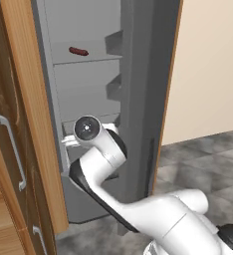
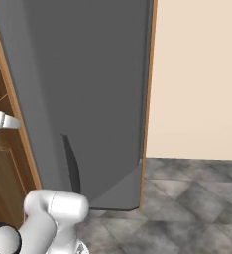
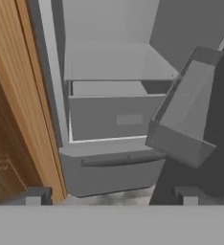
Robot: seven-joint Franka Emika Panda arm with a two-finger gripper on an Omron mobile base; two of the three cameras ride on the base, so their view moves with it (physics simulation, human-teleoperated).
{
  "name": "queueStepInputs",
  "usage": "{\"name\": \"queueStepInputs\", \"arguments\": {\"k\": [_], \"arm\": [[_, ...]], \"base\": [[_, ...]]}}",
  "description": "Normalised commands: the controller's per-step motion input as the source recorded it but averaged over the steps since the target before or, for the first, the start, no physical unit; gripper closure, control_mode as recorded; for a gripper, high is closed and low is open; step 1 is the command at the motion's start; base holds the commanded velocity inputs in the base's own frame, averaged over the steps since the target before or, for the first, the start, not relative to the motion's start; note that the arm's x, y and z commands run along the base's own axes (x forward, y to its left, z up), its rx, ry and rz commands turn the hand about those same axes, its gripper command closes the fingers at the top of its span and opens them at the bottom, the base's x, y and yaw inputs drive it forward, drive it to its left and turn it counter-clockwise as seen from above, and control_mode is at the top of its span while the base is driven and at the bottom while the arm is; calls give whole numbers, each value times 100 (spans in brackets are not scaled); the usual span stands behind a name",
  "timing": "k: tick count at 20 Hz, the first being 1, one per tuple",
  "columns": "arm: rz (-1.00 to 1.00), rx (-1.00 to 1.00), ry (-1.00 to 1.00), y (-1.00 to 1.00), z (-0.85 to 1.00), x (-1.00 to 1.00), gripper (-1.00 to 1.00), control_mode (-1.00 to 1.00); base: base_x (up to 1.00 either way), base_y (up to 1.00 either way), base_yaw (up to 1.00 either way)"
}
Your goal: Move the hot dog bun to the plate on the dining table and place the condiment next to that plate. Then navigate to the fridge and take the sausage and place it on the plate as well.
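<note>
We take the wooden cabinet as our landmark, standing along the left edge of the left base view. Two metal handles are mounted on its dark brown front: a long upright handle at mid height, and a lower handle beneath it, near the bottom edge. In the right base view we see part of the robot's white gripper, at the far left. A cream wall rises well to the right of the cabinet in both base views. Below that wall a grey stone-tiled floor spreads out, mottled in darker and lighter patches.
</note>
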Motion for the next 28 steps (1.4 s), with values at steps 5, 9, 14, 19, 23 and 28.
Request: {"name": "queueStepInputs", "arguments": {"k": [5,9,14,19,23,28], "arm": [[-12,-17,0,20,0,93,-100,-100],[-24,-24,0,-4,0,75,-100,-100],[-31,-26,0,-27,0,37,-100,-100],[-33,-24,0,-66,0,3,-100,-100],[-33,-22,0,-89,0,-9,-100,-100],[-27,-16,0,-100,0,-65,-100,-100]], "base": [[0,0,0],[0,0,0],[0,0,0],[0,0,0],[0,0,0],[0,0,0]]}}
